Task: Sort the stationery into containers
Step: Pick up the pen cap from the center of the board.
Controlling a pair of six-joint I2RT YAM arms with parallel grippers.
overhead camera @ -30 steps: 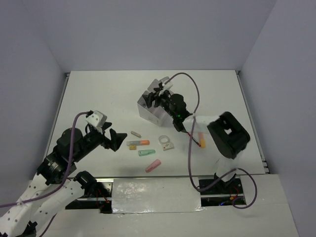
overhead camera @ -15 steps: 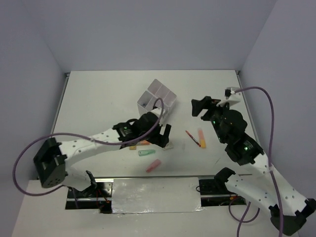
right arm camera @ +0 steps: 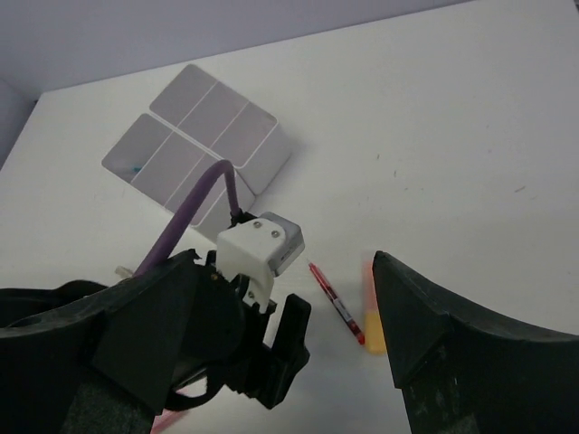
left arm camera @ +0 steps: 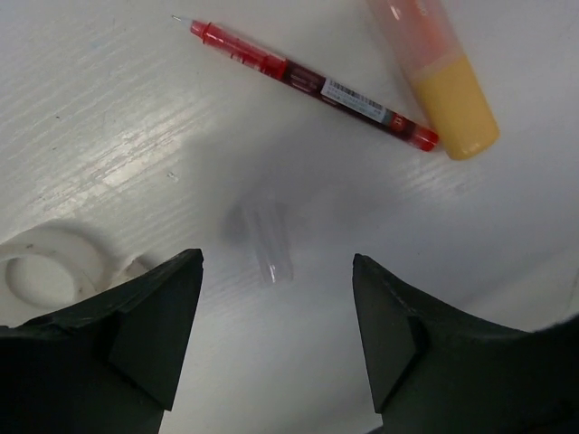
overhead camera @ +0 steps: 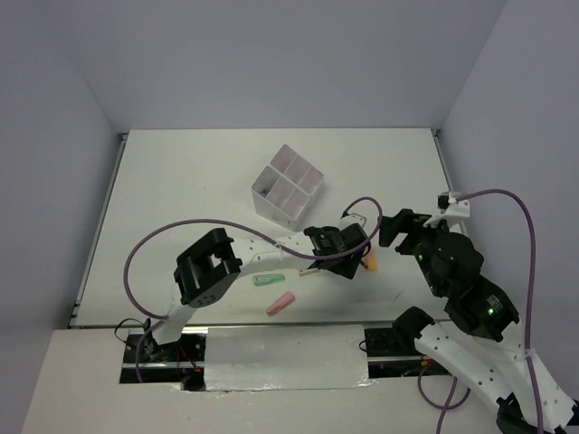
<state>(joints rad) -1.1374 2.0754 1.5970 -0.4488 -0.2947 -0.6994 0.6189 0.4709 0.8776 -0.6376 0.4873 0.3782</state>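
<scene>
"Top external, what moved?"

"Left arm. Half a second back I had it low centre, by the tape roll (left arm camera: 41, 271). Now it reaches further right. The left gripper (left arm camera: 276, 267) hangs over the red pen (left arm camera: 308, 77), jaws apart, nothing held. The right gripper (overhead camera: 395, 228) has pulled back toward the right edge, jaws also apart and empty."

"Where's the stationery?"

"Mostly loose on the table (overhead camera: 181, 181). Left wrist view: pen upper centre, orange marker (left arm camera: 434, 72) just beside its end at upper right, a small clear piece (left arm camera: 269, 237) lying between the fingers, tape roll at the left edge. Top view: green marker (overhead camera: 269, 279) and pink marker (overhead camera: 281, 304) lower centre, same spots as before. The box (overhead camera: 287, 187) sits upper centre, well apart from them. There's a speck in one compartment, too small to name."

"Meaning?"

"My read: I'm lining up the next pick, either the clear piece or the pen. Sorting is barely started."
</scene>
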